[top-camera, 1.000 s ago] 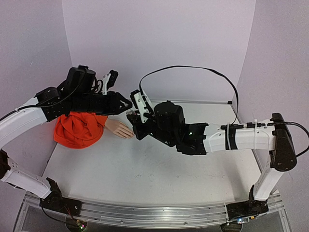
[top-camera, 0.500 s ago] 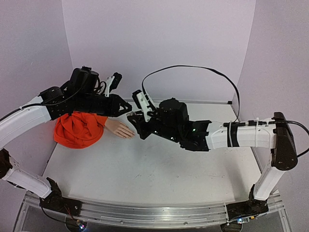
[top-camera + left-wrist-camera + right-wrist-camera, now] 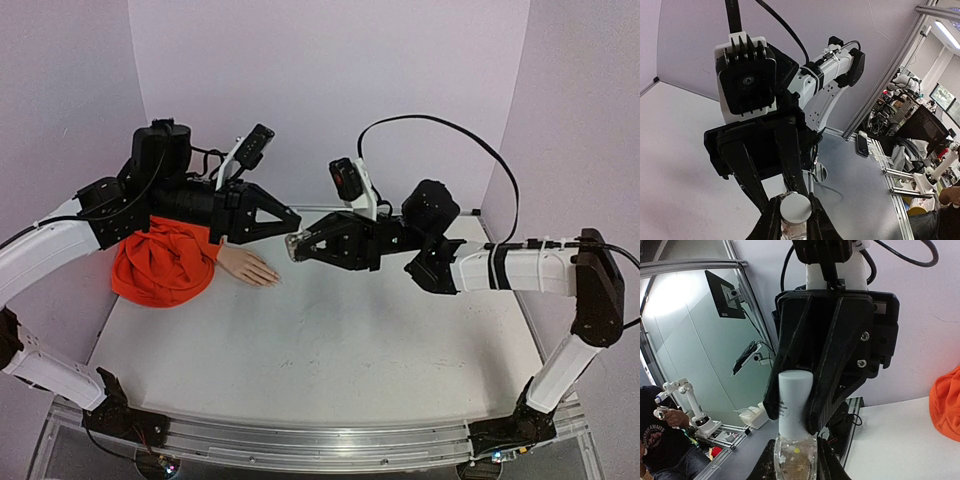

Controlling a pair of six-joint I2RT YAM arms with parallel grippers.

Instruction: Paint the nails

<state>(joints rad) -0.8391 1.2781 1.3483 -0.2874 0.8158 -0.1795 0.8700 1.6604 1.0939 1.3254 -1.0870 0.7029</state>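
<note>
Lilac walls stand around my white desk (image 3: 330,340). Above it my left claw (image 3: 296,216) is clenched on a white cap (image 3: 795,390) and my right claw (image 3: 300,246) grasps the clear bottle (image 3: 795,460). The orange sleeve (image 3: 165,262) and mannequin hand (image 3: 246,266) lie at the left. The nails (image 3: 272,281) point right, too small to see well.

right jaws raised, clear of mannequin hand (image 3: 248,267)
</note>
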